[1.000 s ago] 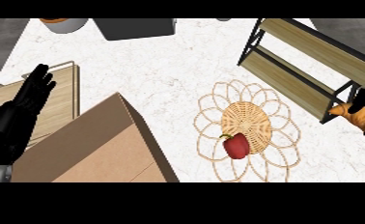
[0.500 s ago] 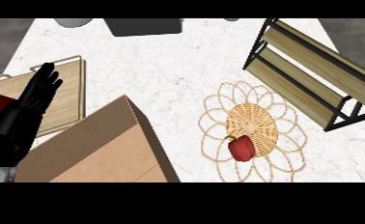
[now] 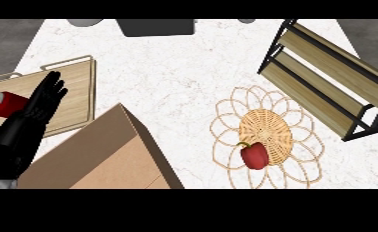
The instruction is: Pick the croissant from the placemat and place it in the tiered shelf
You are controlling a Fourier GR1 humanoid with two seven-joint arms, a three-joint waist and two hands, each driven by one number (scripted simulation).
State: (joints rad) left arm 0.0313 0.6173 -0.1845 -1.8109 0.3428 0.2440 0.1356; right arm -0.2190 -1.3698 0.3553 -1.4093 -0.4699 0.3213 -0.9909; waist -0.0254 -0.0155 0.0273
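Observation:
A round woven placemat (image 3: 275, 126) with a looped wire border lies at the right of the white counter. On its lower left part rests a red bell pepper (image 3: 254, 156) with a green stem; no croissant shows. The tiered shelf (image 3: 325, 76), wooden slats in a black frame, stands at the upper right, apart from the placemat. My left hand (image 3: 35, 113) shows at the left edge, open with fingers up, far from the pepper. My right hand is out of view.
A large cardboard box (image 3: 103, 156) fills the lower left beside my left hand. Behind the hand lies a wooden tray (image 3: 74, 91) with a red object (image 3: 10, 104) at its edge. A dark grey block (image 3: 156, 27) sits at the counter's far edge.
The whole scene has drifted a little down and right in the view. An orange object by the shelf's right end has left the picture. My left hand stays open at the left.

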